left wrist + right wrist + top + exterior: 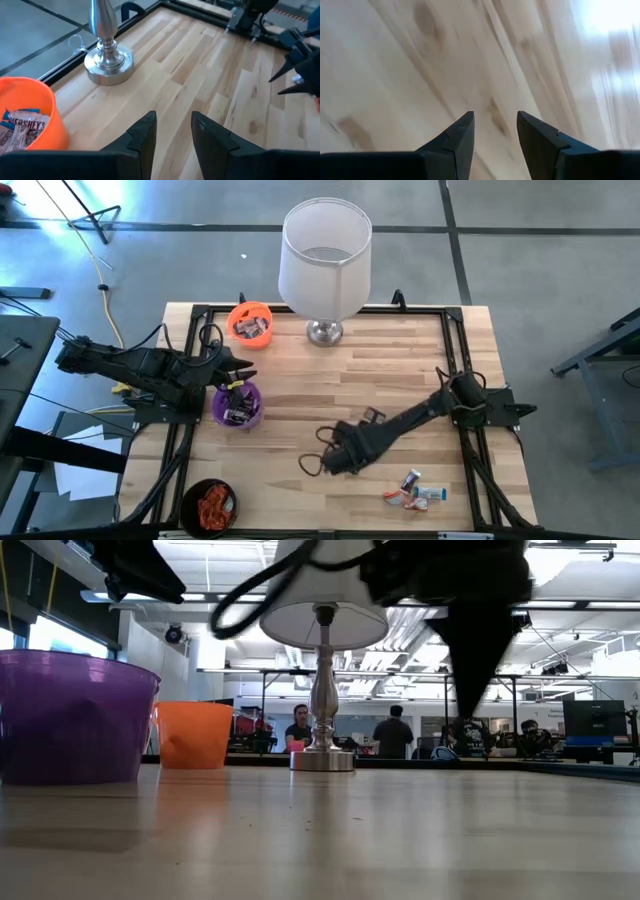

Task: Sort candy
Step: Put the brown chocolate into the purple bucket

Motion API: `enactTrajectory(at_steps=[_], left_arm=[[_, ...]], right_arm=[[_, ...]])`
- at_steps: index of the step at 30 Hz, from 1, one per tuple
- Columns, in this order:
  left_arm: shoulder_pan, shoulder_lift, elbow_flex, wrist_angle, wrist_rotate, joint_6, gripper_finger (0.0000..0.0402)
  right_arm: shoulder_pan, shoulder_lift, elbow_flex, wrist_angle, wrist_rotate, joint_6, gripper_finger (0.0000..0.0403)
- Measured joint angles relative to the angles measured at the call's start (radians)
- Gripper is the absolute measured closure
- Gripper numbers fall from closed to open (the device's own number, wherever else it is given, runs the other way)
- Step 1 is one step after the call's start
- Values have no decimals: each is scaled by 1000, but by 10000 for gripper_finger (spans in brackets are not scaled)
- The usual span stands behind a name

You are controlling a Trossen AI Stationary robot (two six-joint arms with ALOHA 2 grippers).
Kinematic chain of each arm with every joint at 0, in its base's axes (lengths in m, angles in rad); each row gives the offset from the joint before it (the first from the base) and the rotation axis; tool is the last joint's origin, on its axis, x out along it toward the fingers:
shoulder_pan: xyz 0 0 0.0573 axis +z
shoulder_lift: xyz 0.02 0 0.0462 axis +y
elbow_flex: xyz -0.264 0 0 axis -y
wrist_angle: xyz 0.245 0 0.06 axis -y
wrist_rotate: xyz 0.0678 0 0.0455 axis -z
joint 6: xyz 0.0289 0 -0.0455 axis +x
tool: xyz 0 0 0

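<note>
Loose candy (415, 490), a few silver-white-blue and orange-red pieces, lies on the table near its front right. More candy fills three cups: silver-wrapped pieces (22, 127) in the orange cup (250, 320), dark ones in the purple cup (238, 405), and orange-red ones in the black cup (210, 505). My right gripper (495, 117) hangs open over bare wood at mid-table (330, 460), left of the loose candy, pointing steeply down. My left gripper (172, 117) is open and empty, raised just beyond the purple cup (243, 370).
A lamp with a white shade (325, 260) stands on a round metal foot (109, 62) at the table's far edge, right of the orange cup. A black frame (455, 340) runs around the tabletop. Bare wood lies between the two arms.
</note>
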Motion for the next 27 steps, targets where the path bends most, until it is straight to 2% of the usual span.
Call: enactTrajectory(at_steps=[6,11,15,21,27], left_arm=[[0,0,0,70,-13,1,292],[0,18,0,161,-41,1,292],[0,49,0,223,-41,0,292],[0,108,0,277,-39,-8,292],[10,123,0,294,-41,38,292]], right_arm=[[96,0,0,-135,4,171,261],[163,-6,0,-246,-10,236,261],[207,-52,-48,-248,-20,277,261],[261,-146,-228,-87,-34,488,261],[305,-229,-351,99,-77,874,261]])
